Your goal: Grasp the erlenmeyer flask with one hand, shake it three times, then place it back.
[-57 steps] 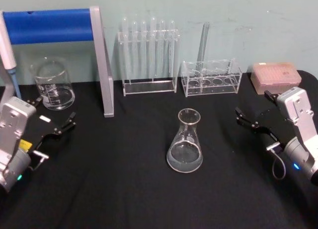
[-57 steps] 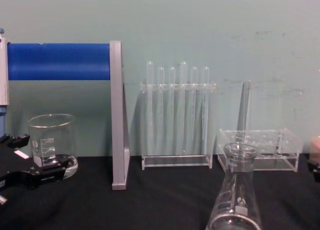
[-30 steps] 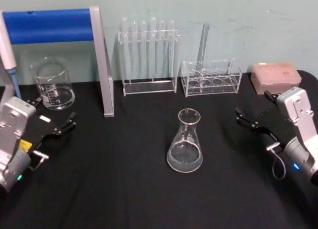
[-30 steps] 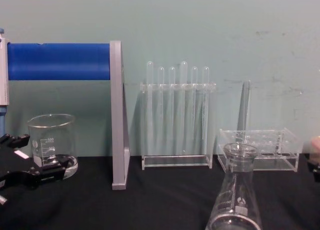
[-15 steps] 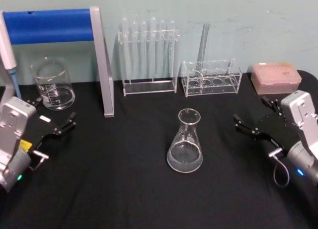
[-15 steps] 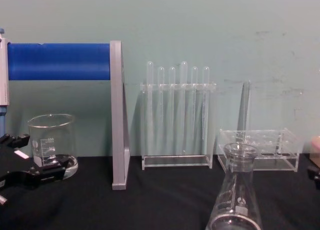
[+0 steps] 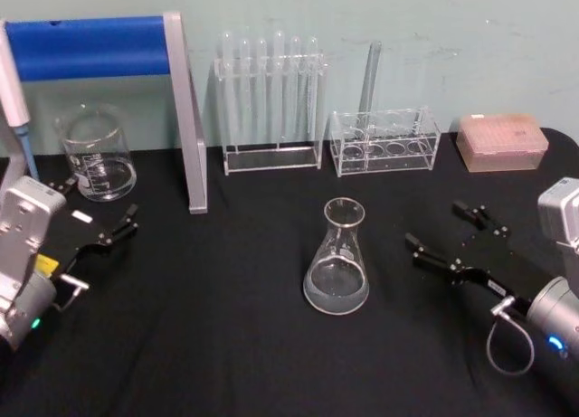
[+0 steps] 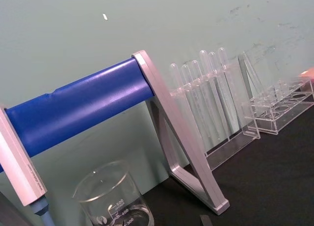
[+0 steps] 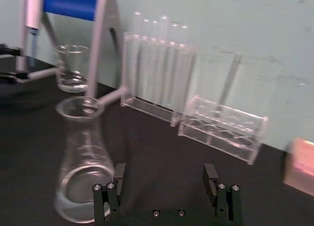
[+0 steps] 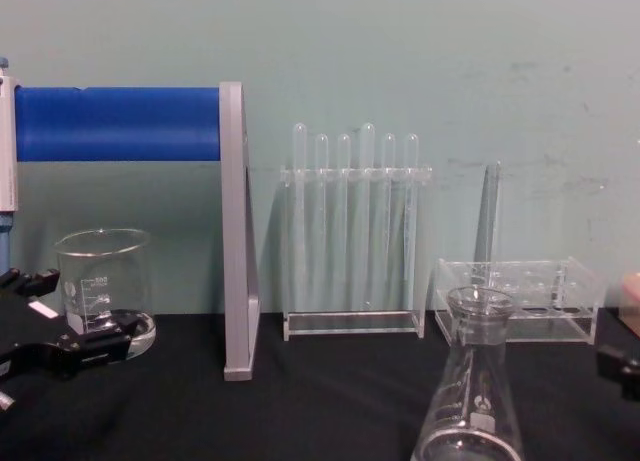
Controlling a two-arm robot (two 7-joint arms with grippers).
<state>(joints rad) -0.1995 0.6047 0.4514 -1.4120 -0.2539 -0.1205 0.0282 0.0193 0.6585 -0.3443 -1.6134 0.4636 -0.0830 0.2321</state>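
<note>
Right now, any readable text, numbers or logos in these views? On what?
"400": on the beaker scale, left wrist view, faint.
"300": same scale, the next mark, faint.
Erlenmeyer flask: white graduation marks and a round logo, too small to read.
White label on the left hand: nothing legible.
No other text can be read.

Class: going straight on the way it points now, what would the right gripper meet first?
Probably the erlenmeyer flask: it stands just off the right gripper's line, beside one open finger, which may graze it. Otherwise the test-tube rack behind.
</note>
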